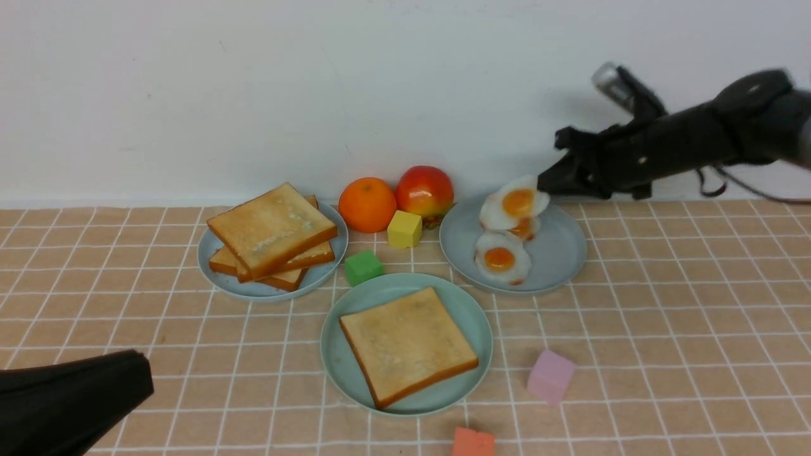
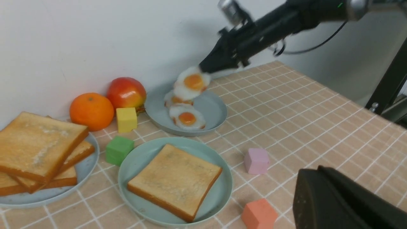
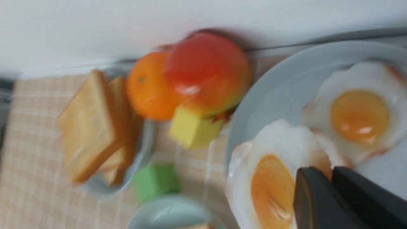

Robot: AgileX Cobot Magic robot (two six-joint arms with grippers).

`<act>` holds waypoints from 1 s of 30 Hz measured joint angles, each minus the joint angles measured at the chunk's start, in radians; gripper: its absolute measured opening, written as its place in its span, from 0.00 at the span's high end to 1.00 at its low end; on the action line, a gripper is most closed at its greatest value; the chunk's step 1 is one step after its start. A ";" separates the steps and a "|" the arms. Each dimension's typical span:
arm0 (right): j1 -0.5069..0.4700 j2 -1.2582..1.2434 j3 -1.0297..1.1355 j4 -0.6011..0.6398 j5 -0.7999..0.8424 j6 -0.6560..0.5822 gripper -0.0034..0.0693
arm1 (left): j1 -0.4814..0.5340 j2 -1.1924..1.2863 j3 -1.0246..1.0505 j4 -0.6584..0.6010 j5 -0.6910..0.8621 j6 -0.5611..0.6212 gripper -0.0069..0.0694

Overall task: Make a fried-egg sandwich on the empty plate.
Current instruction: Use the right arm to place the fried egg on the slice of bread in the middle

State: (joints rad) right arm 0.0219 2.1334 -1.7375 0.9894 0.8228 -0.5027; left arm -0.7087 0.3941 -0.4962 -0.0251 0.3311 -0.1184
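My right fingers (image 3: 318, 181) are pinched on the edge of a fried egg (image 1: 518, 202), which hangs tilted over the grey plate (image 1: 566, 253) at the back of the counter (image 1: 684, 304). Two more eggs (image 1: 502, 258) lie on that plate. My left fingers (image 2: 310, 168) are closed together, with nothing between them. Nearer me, the green plate (image 1: 336, 373) already bears one slice of toast (image 1: 408, 345), lying flat, so I judge the base done. What is left, as I see it: carry this egg across and lay it on that slice, then cap it with a slice from the toast pile (image 1: 272, 231) on the other plate (image 1: 244, 289), probably with my left. The sandwich seems about a third made.
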 joint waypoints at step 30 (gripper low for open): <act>0.369 -0.127 0.445 0.150 -0.274 -0.043 0.77 | 0.000 0.000 0.000 0.089 0.107 0.000 0.90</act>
State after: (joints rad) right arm 0.3905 2.0064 -1.2920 1.1392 0.5490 -0.5453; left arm -0.7087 0.3941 -0.4962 0.0640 0.4386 -0.1184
